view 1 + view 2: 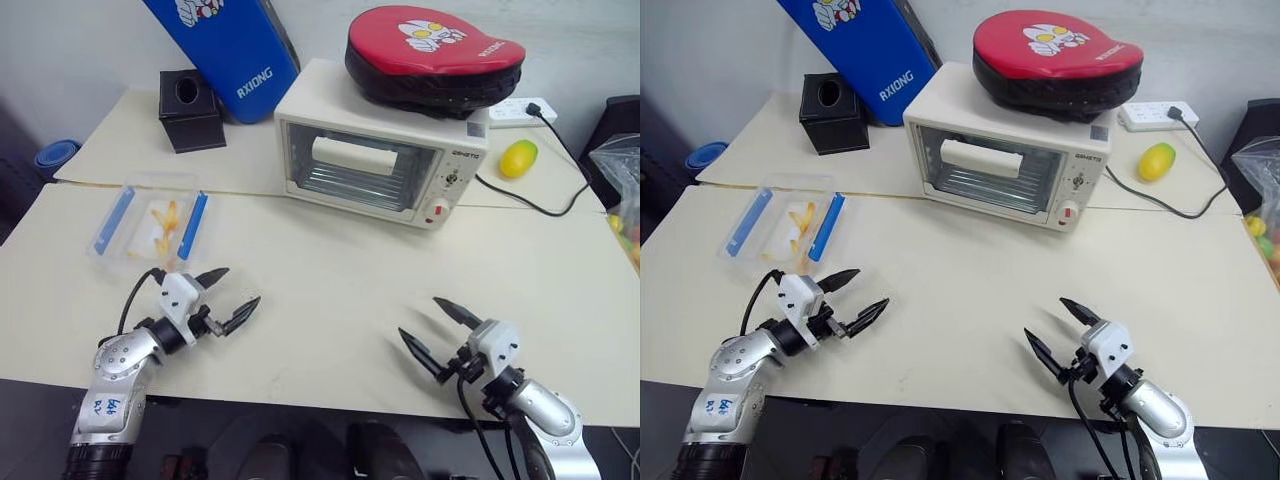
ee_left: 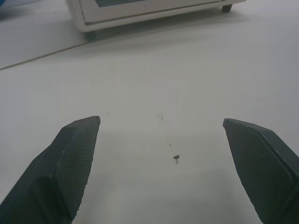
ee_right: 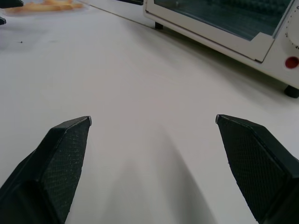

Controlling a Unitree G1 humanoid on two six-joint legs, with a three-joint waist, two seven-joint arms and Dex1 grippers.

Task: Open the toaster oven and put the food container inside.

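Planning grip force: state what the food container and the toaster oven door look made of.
Clear rectangular food container with blue side clips: looks like thin glossy transparent plastic, since the yellow-orange food shows through it. Cream-white boxy toaster oven: probably smooth painted metal casing; its door pane looks like glass, as the rack shows through.

head pair: high, downward | wrists: low, facing toaster oven (image 3: pixel 224 28)

Silver metal forearms are ending in white wrist blocks, each carrying a black two-fingered left tool (image 1: pixel 227 297) and right tool (image 1: pixel 432 327), with black cables trailing.
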